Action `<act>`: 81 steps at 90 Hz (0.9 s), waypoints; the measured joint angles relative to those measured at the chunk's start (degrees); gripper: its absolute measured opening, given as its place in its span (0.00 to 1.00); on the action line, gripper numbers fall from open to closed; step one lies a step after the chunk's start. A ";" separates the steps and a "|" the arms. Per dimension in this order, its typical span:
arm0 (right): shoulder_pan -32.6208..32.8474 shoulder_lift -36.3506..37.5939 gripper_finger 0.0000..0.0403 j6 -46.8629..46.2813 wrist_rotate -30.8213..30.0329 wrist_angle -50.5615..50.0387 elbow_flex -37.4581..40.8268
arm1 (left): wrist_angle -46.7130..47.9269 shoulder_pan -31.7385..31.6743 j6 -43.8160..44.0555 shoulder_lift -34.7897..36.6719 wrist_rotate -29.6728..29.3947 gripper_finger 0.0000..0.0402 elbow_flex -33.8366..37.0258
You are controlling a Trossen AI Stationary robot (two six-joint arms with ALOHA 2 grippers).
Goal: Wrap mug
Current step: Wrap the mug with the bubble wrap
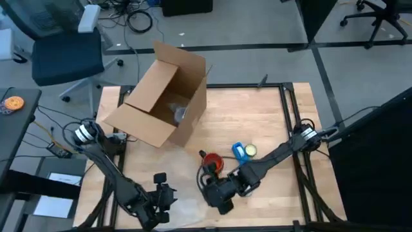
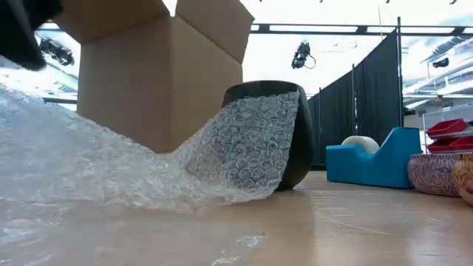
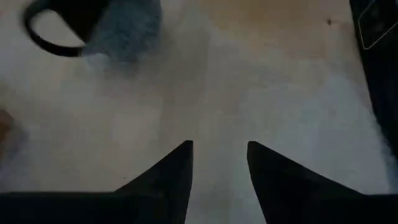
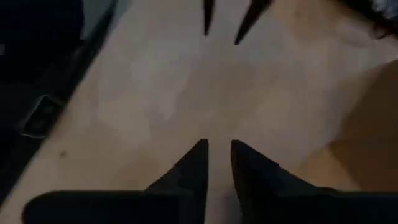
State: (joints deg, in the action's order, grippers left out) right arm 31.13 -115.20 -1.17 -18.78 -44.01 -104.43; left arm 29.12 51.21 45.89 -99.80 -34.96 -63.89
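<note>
Wood-top table (image 1: 257, 122) in a lab space, grey floor, office chair (image 1: 61, 45) and cables beyond the far edge; in the low view I see black curtains (image 2: 362, 111) in the room behind. I use the open cardboard box (image 1: 164, 96) as my landmark: it stands upright at the far left of the table, flaps out. The dark mug (image 2: 284, 133) sits on the table on the near side of the box, toward the right gripper; in the low view it stands upright with a sheet of bubble wrap (image 2: 111, 166) draped up against its side and spreading flat across the wood toward the camera. My left gripper (image 1: 164, 196) is near the front edge, well in front of the box, over the bubble wrap; in the left wrist view its 2 fingers (image 3: 171, 180) are spread with a clear gap, nothing between them, the mug's handle visible farther off. My right gripper (image 1: 215, 190) is to the right of that, also well in front of the box, low over the wrap; its fingers (image 4: 189, 171) stand close with a narrow gap, pinching nothing I can see. Blue tape dispenser (image 1: 239, 151) and a yellow round thing (image 1: 250, 151) sit right of the box, near the right arm; a red object (image 1: 211, 160) just beside them, can't tell what it is.
</note>
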 joint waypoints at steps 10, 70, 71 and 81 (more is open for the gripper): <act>0.25 0.00 0.26 -3.27 -0.77 1.71 1.44 | -1.00 -1.59 -1.99 -2.32 3.44 0.36 0.07; 3.37 -0.07 0.51 -8.28 -3.86 1.36 2.69 | 1.00 -7.75 -5.08 -5.04 8.70 0.04 -0.05; 3.42 -0.07 0.52 -7.86 -4.28 1.24 2.69 | 1.13 -7.75 -5.06 -5.04 8.62 0.03 -0.16; 4.18 -0.07 0.53 -2.56 -9.15 0.59 2.49 | 4.18 -7.73 -5.18 -5.02 6.59 0.01 -2.96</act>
State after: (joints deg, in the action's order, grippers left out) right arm 35.31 -115.26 -3.73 -27.93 -43.42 -101.94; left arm 33.30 43.48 40.71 -104.82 -28.36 -66.84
